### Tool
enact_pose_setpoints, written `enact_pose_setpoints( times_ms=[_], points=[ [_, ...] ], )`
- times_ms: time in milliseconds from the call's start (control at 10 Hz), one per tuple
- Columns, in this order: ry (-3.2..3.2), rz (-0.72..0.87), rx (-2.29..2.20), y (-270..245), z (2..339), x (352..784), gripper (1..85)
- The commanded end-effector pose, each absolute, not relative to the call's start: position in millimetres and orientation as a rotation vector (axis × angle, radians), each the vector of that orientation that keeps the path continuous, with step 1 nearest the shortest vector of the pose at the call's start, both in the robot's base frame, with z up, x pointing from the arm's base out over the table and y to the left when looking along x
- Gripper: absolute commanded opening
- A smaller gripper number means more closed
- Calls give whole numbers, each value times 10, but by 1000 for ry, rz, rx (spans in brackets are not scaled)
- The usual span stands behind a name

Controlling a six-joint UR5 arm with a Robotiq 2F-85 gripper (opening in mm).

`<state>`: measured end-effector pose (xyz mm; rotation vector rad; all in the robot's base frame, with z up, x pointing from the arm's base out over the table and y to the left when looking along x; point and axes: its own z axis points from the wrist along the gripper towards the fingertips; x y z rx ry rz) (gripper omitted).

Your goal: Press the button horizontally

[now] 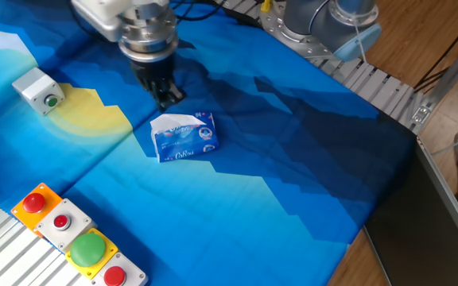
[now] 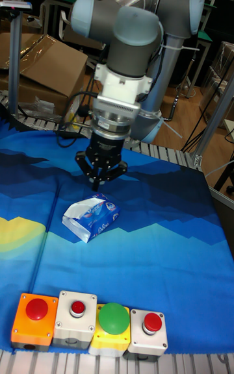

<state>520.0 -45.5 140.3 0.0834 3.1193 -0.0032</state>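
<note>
The button (image 1: 52, 101) is small, round and green, set in the side of a light-grey box (image 1: 36, 86) at the far left of the blue cloth; the tall fixed view does not show it. My gripper (image 1: 166, 98) (image 2: 97, 183) hangs well above the cloth, well to the right of the box and just behind a tissue pack. Its dark fingers come together in a point at the tips, with nothing between them.
A blue and white tissue pack (image 1: 184, 135) (image 2: 91, 216) lies just in front of the gripper. Along the front edge stands a row of button boxes: orange with red (image 1: 34, 204), white with red (image 1: 60, 222), yellow with a green dome (image 1: 88, 248), white with red (image 1: 114, 276).
</note>
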Motion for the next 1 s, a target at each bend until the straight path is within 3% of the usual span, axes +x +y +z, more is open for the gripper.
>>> enact_pose_setpoints(
  times_ms=[0, 500, 900],
  points=[
    [3116, 3, -64, -980, 1195, 5365, 10],
    [3115, -15, -258, -1786, 1088, 5678, 10],
    [3122, 27, -241, -1803, 1009, 5626, 10]
  ],
)
